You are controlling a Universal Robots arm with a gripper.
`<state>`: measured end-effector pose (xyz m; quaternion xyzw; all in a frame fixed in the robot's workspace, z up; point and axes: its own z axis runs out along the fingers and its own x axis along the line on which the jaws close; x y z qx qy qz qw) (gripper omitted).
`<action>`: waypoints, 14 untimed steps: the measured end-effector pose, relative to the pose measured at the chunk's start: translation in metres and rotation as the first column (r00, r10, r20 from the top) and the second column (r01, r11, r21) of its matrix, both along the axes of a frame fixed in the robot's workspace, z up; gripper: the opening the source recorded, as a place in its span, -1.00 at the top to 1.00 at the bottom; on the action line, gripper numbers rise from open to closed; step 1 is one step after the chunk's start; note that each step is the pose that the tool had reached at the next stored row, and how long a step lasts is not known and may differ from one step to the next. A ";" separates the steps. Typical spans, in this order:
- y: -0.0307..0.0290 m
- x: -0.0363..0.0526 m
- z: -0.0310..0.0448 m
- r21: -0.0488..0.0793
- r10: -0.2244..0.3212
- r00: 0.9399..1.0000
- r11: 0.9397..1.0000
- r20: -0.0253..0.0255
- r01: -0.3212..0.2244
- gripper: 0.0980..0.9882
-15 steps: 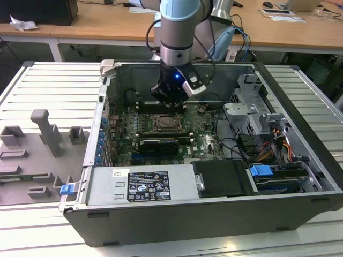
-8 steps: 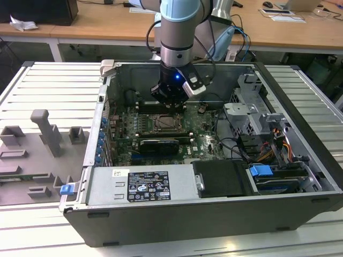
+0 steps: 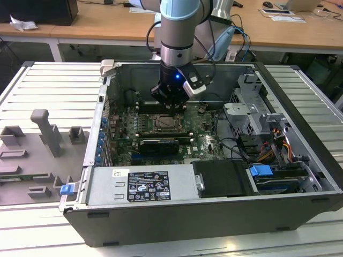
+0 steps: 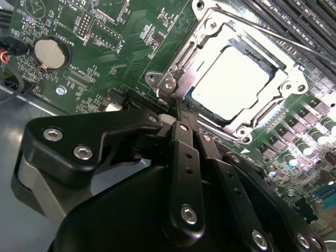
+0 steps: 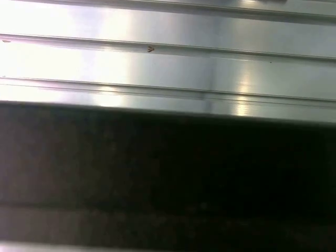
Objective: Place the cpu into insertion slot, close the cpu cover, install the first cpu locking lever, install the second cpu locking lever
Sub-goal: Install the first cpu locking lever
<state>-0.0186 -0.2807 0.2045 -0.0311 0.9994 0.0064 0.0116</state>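
Claw (image 4: 181,113) pinched together, tips beside covered cpu (image 4: 233,84).

We find a large black label (image 3: 147,186) with white print and several small symbols on the side of the grey power supply box (image 3: 177,187), and a smaller white sticker (image 3: 121,173) just beside it; none of the print is clear enough for us to read. In the second wrist view, fine white lettering and part codes stand on the green circuit board (image 4: 105,42), around the coin cell (image 4: 50,52) and beside the cpu cover (image 4: 184,60).
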 end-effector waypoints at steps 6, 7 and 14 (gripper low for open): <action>0.0000 0.0000 -0.0016 -0.004 0.000 1.000 1.000 0.000 0.000 0.98; 0.0001 0.0000 -0.0018 -0.004 0.000 1.000 1.000 0.000 0.000 0.98; 0.0003 0.0000 -0.0028 0.001 0.000 1.000 1.000 0.000 0.000 0.98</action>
